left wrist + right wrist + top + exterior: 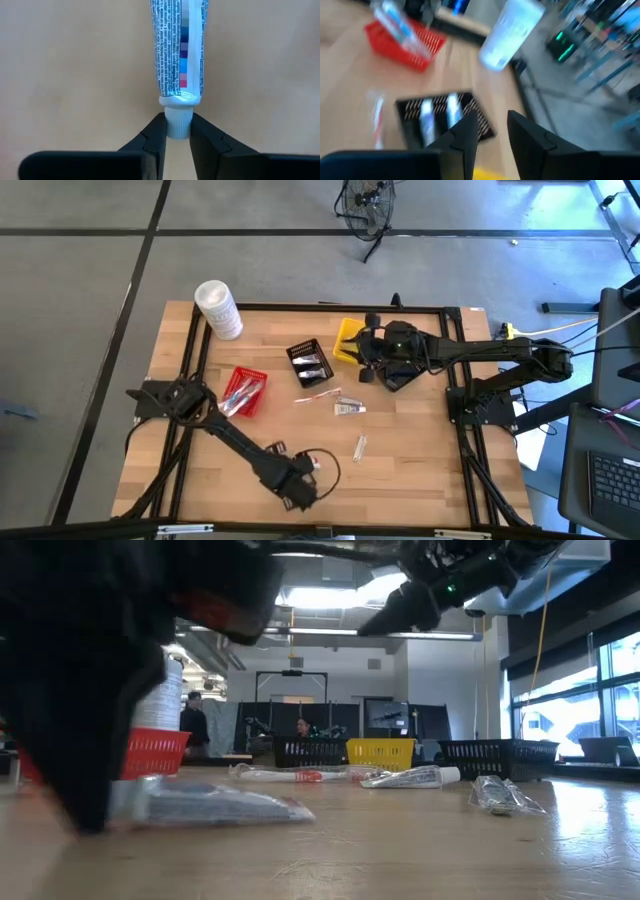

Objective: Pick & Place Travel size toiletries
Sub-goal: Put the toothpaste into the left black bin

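Four baskets on the counter (420, 470): red basket (243, 392) centre-left, black basket (309, 362) at centre, yellow basket (347, 342) right of it and a second black one, both partly covered by the right arm. One big white tub (218, 310) stands at the upper left corner.

Toiletries counted from above: four loose in mid-counter, namely a toothbrush, a small white tube (350, 410), another small wrapped item beside it and a silvery sachet (360, 446) lower down. The red basket holds a few wrapped toothbrushes and the black basket two tubes or so; exact counts hard to make out. One more, a printed tube (176, 47), lies at lower centre of the overhead frame, hidden there by the left arm.

Left tool (176, 137): low on the counter, arm stretched down-right from its base at left; fingers clamped on the white cap of the printed tube, tube flat on the wood, pointing away from the wrist camera.

Right tool (487, 132): raised above the counter near the yellow and black baskets, arm reaching in from the right edge. Fingers apart, nothing between them. Its wrist picture is blurred; black basket, red basket and tub show beyond.

Low view: a dark arm blocks the left side; the tube, the sachet and all four baskets line up behind.
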